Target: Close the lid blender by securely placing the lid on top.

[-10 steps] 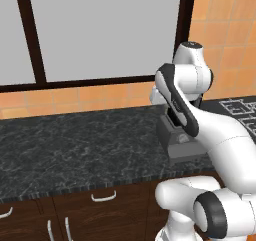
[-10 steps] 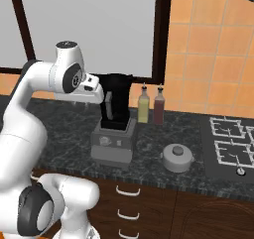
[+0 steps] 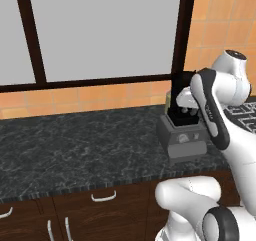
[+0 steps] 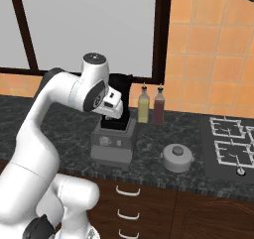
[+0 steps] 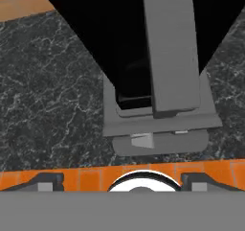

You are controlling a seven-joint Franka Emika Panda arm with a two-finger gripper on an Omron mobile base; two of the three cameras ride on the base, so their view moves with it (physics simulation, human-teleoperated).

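Observation:
The blender stands on the dark counter with its grey base (image 4: pixel 113 143) (image 3: pixel 182 137) under a tall black jar (image 4: pixel 120 87) (image 3: pixel 181 85). My gripper (image 4: pixel 114 114) (image 3: pixel 186 109) hangs close against the jar's front, above the base. In the hand view I look down the black jar (image 5: pixel 119 43) and its grey side handle (image 5: pixel 170 48) to the base (image 5: pixel 158 124). The gripper (image 5: pixel 123 182) is open, its fingertips (image 5: pixel 44 181) far apart with nothing between them. The round grey lid (image 4: pixel 177 157) lies on the counter to the blender's right, apart from the gripper.
Two bottles, one yellow (image 4: pixel 143 104) and one red (image 4: pixel 159 105), stand behind the blender by the tiled wall. A stove top (image 4: pixel 230 144) is at the far right. A long stretch of counter (image 3: pixel 75 145) lies left of the blender, with drawers below its front edge.
The arm has swung right and lowered, bringing the hand from beside the jar's top to close against the jar over the base. Blender and lid have stayed put.

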